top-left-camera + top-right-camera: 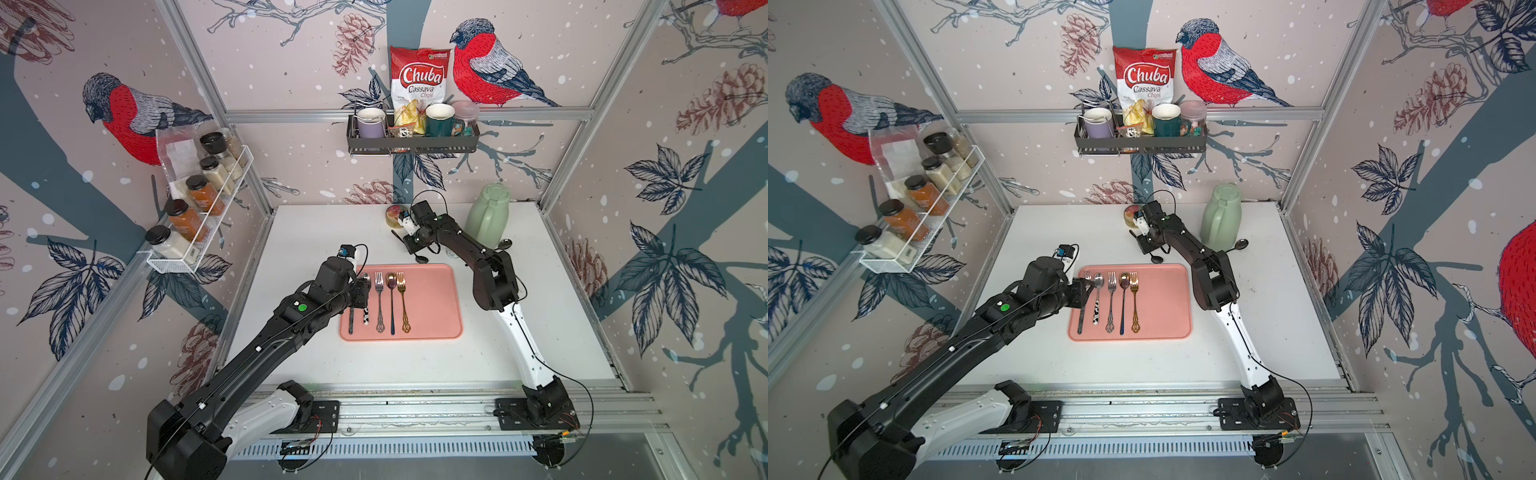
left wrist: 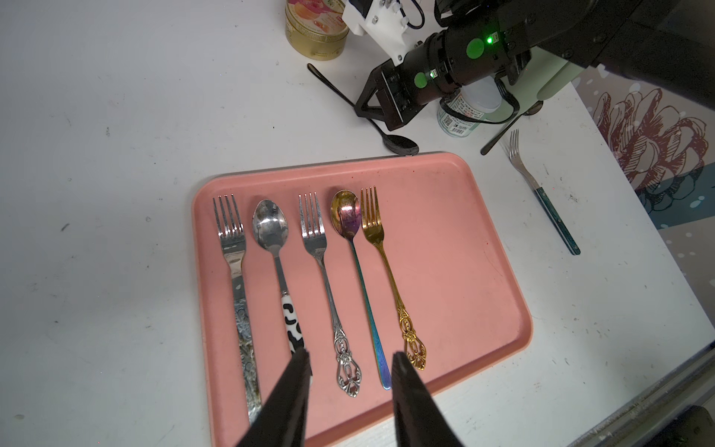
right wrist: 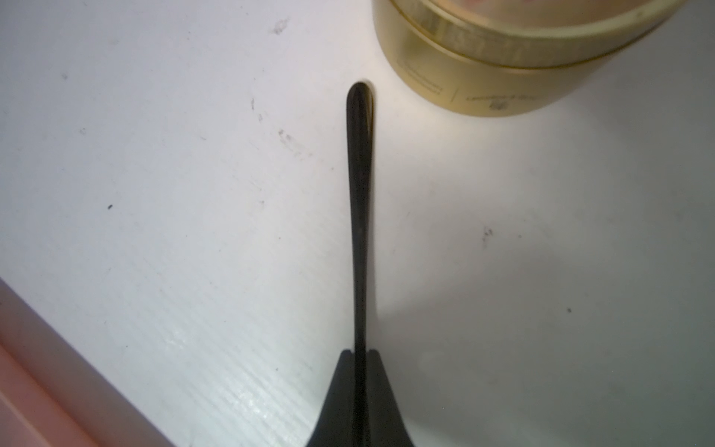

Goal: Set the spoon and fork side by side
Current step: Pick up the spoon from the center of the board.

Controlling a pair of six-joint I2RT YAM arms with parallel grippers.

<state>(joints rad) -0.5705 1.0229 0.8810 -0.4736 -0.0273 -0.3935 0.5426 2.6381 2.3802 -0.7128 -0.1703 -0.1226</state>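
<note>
A black spoon (image 1: 421, 258) (image 1: 1157, 259) (image 2: 400, 144) lies on the white table just behind the pink tray (image 1: 436, 299) (image 1: 1163, 299) (image 2: 445, 251). My right gripper (image 1: 409, 246) (image 1: 1146, 248) (image 3: 360, 352) is shut on its thin handle (image 3: 360, 193), low over the table. On the tray, several forks and spoons lie in a row, among them a gold fork (image 2: 381, 247) beside an iridescent spoon (image 2: 346, 211). My left gripper (image 1: 360, 291) (image 1: 1086, 286) (image 2: 350, 354) hovers open over the handle ends at the tray's left side, holding nothing.
A gold tin (image 1: 395, 214) (image 3: 503, 58) stands close behind the black spoon's handle end. A green jug (image 1: 488, 216) stands at the back right, with a second dark spoon (image 1: 505, 244) and a small white bottle (image 2: 464, 112) near it. A teal-handled fork (image 2: 541, 193) lies right of the tray.
</note>
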